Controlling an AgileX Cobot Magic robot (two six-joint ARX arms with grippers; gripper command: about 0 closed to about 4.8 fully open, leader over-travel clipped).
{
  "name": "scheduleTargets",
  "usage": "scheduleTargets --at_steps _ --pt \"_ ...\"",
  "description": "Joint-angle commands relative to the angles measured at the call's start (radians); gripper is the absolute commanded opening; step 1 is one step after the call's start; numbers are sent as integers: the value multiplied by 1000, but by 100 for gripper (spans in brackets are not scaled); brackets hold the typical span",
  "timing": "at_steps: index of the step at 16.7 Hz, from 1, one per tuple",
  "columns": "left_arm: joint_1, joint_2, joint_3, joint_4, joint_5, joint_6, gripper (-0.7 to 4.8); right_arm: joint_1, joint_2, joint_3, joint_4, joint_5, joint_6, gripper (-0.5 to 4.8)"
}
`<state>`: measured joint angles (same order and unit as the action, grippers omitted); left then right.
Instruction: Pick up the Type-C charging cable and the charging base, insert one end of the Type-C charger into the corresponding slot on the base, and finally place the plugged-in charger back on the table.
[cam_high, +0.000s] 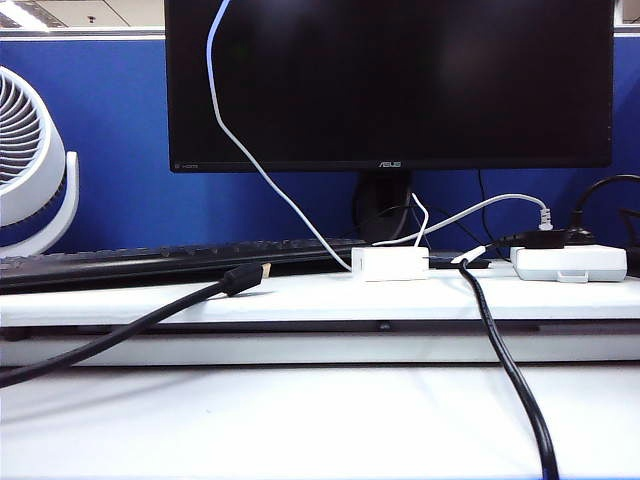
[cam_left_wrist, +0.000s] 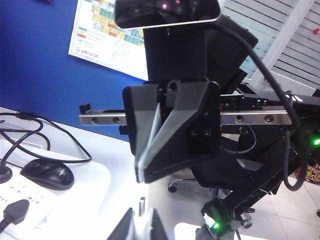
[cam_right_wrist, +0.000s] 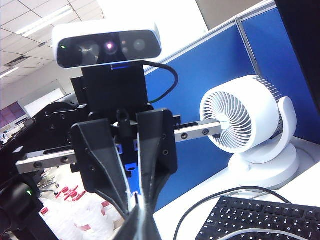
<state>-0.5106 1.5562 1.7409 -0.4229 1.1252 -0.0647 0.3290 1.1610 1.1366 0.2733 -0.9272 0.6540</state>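
Base (cam_high: 390, 264) flat on shelf (cam_high: 300, 298) of table (cam_high: 300, 420), below monitor (cam_high: 390, 80), just in front of stand. Cable (cam_high: 262, 170) hanging down in front of screen from top edge of view, sloping right and down to lower left corner of base; touching it there, plugged in or not impossible to tell. Larger white box (cam_high: 570, 262) further right on same shelf, apart from base, with pale ribbed-plug cable (cam_high: 500, 203) arching between them. Thick black cable (cam_high: 150, 318) lying across shelf edge at left, gold tip pointing toward base but well short of it; second black cable (cam_high: 505, 360) dropping from shelf to front of table. Keyboard (cam_high: 150, 262) behind on left, fan (cam_high: 30, 160) at far left.

Left gripper (cam_left_wrist: 141, 176) held in air, fingers clenched tip to tip, white plug with metal tip held between them; mouse (cam_left_wrist: 47, 174) and power strip (cam_left_wrist: 22, 200) on white desk off to one side.

Right gripper (cam_right_wrist: 137, 207) likewise up in air, fingers pressed together, nothing seen in grasp; fan and keyboard beyond it, against blue partition (cam_right_wrist: 210, 70).
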Motion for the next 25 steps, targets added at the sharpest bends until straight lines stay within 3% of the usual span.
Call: scheduleTargets --at_steps 1,25 --pt "0 -6 4 20 9 0 25 8 -2 3 18 1 -4 -6" --pt "-2 -4 3 12 41 -22 24 50 18 3 101 8 34 -6"
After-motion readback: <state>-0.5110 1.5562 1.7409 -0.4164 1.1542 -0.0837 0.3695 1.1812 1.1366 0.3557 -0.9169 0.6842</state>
